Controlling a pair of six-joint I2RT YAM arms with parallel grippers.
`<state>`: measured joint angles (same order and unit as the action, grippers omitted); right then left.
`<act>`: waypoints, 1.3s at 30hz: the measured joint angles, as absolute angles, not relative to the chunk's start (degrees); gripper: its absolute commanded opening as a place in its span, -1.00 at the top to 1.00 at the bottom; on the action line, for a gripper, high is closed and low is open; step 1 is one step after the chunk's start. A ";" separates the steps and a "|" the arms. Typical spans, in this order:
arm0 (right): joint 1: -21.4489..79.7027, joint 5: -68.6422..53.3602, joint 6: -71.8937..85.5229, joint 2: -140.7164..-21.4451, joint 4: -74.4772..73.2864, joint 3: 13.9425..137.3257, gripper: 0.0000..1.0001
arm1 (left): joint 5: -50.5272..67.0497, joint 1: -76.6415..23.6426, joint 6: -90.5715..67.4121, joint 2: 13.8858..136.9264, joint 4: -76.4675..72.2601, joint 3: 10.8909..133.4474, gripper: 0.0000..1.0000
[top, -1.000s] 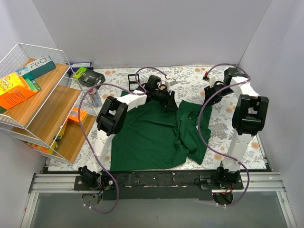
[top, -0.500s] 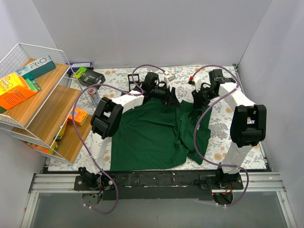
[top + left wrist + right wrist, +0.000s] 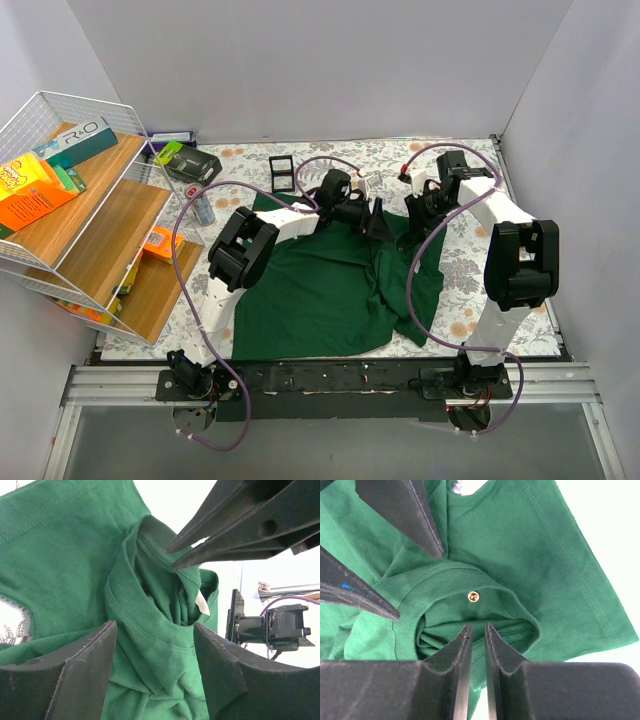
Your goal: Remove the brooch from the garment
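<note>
- The green T-shirt (image 3: 320, 285) lies spread on the flowered table (image 3: 465, 300) in the middle of the overhead view, with its collar end bunched up toward the upper right of the cloth.
- Both arms meet over that bunch, the left gripper (image 3: 374, 219) just beside the right gripper (image 3: 408, 228).
- In the left wrist view the left gripper (image 3: 152, 629) has its fingers spread wide apart at the bottom of the frame, and the rumpled collar (image 3: 150, 615) rises between them without being clamped.
- A small white label (image 3: 201, 603) shows inside the collar, right of centre.
- In the right wrist view the right gripper (image 3: 477, 626) has its fingers drawn almost together, with only a thin slit between them and nothing held there.
- The brooch (image 3: 472, 596), a small round gold stud, sits pinned in the cloth just below the collar rim, just above those fingertips and apart from them.
- A wire shelf rack (image 3: 60, 200) stands at the left edge of the overhead view.
</note>
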<state>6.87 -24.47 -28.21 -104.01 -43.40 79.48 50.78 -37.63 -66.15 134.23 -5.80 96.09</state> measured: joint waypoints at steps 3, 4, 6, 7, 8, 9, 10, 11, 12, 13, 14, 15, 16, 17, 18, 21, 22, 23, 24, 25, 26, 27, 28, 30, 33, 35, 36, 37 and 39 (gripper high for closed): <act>6.87 -24.51 -27.66 -103.98 -43.11 77.89 0.57 | 50.98 -37.56 -67.99 134.74 -6.98 96.09 0.00; 6.87 -24.51 -27.55 -103.98 -43.16 77.12 0.57 | 50.81 -37.56 -68.25 134.96 -7.01 96.09 0.05; 6.87 -24.51 -27.35 -103.98 -43.31 75.55 0.57 | 50.30 -37.47 -68.12 135.68 -6.81 96.16 0.17; 6.87 -24.49 -27.35 -103.98 -43.29 74.78 0.57 | 50.04 -37.43 -67.94 136.18 -6.35 96.16 0.19; 6.87 -24.45 -27.35 -103.98 -43.27 74.04 0.57 | 49.84 -37.32 -67.68 136.68 -5.98 96.16 0.22; 6.87 -24.34 -27.35 -103.98 -43.24 73.34 0.58 | 49.74 -37.26 -67.33 137.29 -5.50 96.16 0.22; 6.87 -24.18 -27.38 -103.98 -43.33 72.82 0.57 | 49.71 -37.23 -67.20 137.71 -4.91 96.07 0.21; 6.87 -24.10 -27.38 -103.98 -43.29 72.44 0.57 | 50.00 -37.08 -67.13 138.04 -4.80 96.03 0.14; 6.87 -24.03 -27.38 -103.98 -43.40 72.25 0.57 | 50.26 -36.97 -67.13 138.04 -4.73 96.03 -0.05; 6.87 -23.90 -27.38 -103.98 -43.40 72.25 0.57 | 50.63 -36.93 -67.22 138.04 -4.89 96.03 -0.12; 6.90 -23.90 -27.35 -103.98 -43.24 72.25 0.57 | 51.03 -36.91 -67.40 138.04 -5.21 95.98 -0.17; 6.90 -23.86 -27.35 -103.98 -43.18 72.25 0.58 | 51.86 -36.77 -68.31 138.04 -5.91 95.85 -0.22; 6.90 -23.70 -27.35 -103.98 -43.11 72.25 0.57 | 52.69 -36.58 -69.52 137.95 -7.64 95.29 -0.24; 6.92 -23.66 -27.35 -103.98 -43.11 72.25 0.57 | 53.43 -36.49 -70.54 137.93 -9.04 94.72 -0.25; 7.01 -23.62 -27.35 -103.98 -43.11 72.25 0.58 | 54.26 -36.32 -71.77 137.93 -10.63 94.08 -0.25; 7.33 -23.22 -27.31 -103.98 -43.05 72.27 0.57 | 55.81 -35.77 -74.19 137.99 -12.69 93.36 -0.17; 7.44 -23.11 -27.27 -103.98 -43.00 72.27 0.58 | 55.99 -35.73 -74.65 138.02 -12.75 93.36 -0.12; 7.62 -22.96 -27.18 -103.98 -42.98 72.31 0.57 | 56.01 -35.73 -74.98 138.15 -12.69 93.43 -0.11; 7.75 -22.83 -27.16 -103.98 -42.92 72.31 0.57 | 55.94 -35.73 -75.13 138.30 -12.56 93.56 -0.10; 7.90 -22.76 -27.16 -103.98 -42.87 72.31 0.57 | 55.81 -35.68 -75.13 138.45 -12.32 93.60 -0.09; 8.01 -22.61 -27.14 -103.98 -42.83 72.31 0.57 | 55.70 -35.70 -75.09 138.47 -12.10 93.62 -0.08; 8.05 -22.57 -27.14 -103.98 -42.74 72.31 0.57 | 55.48 -35.75 -75.00 138.47 -11.86 93.73 -0.07; 8.08 -22.46 -27.11 -103.98 -42.63 72.31 0.57 | 55.29 -35.79 -74.91 138.47 -11.64 93.84 -0.07; 8.27 -22.31 -26.98 -103.98 -42.22 72.31 0.57 | 54.89 -35.94 -74.70 138.47 -11.16 94.04 -0.01; 8.38 -21.65 -26.87 -103.98 -41.71 72.31 0.56 | 54.04 -36.36 -73.82 138.69 -10.24 94.80 0.20; 8.40 -21.08 -26.83 -103.98 -41.63 72.31 0.55 | 53.04 -36.91 -73.12 139.17 -9.65 95.37 0.36; 8.40 -20.82 -26.81 -103.98 -41.56 72.31 0.55 | 52.71 -37.17 -72.75 139.44 -9.43 95.53 0.71; 8.40 -20.60 -26.76 -103.98 -41.52 72.31 0.54 | 52.40 -37.34 -72.55 139.50 -9.13 95.55 0.88; 8.40 -20.12 -26.70 -103.98 -41.36 72.31 0.53 | 51.48 -37.56 -71.40 139.50 -8.34 95.57 1.00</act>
